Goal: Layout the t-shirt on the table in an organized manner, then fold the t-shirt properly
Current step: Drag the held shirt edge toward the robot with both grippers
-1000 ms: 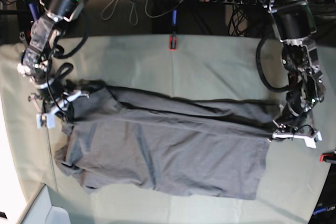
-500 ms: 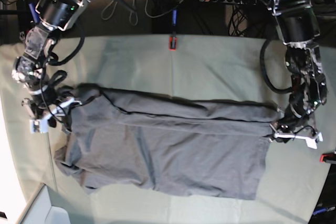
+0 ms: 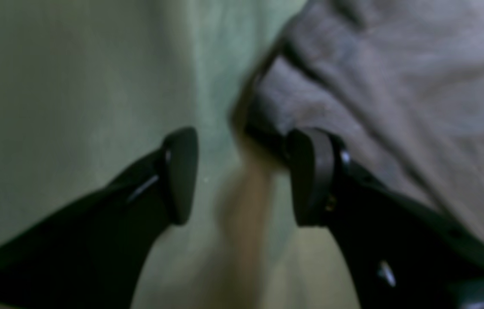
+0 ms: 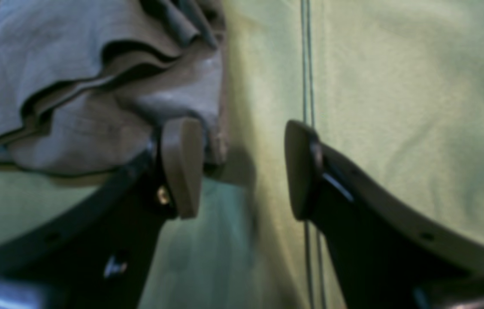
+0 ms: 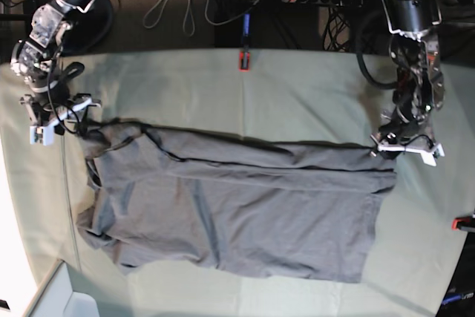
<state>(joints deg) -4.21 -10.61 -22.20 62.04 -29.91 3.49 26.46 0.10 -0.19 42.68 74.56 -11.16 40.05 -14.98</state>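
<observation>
The dark grey t-shirt lies spread across the middle of the table, long side running between the two arms, with a long fold ridge along its far edge and some bunching at the sleeve end.

The left gripper stands with its jaws apart, nothing between them; one jaw sits just beside the hem corner of the t-shirt. The right gripper is likewise spread and empty, one jaw touching the crumpled cloth at the other far corner.

I judge the step in hand is the laying-out: both corners are let go. The next move calls for smoothing the ridge, or a fresh hold on two corners to begin the fold.
</observation>
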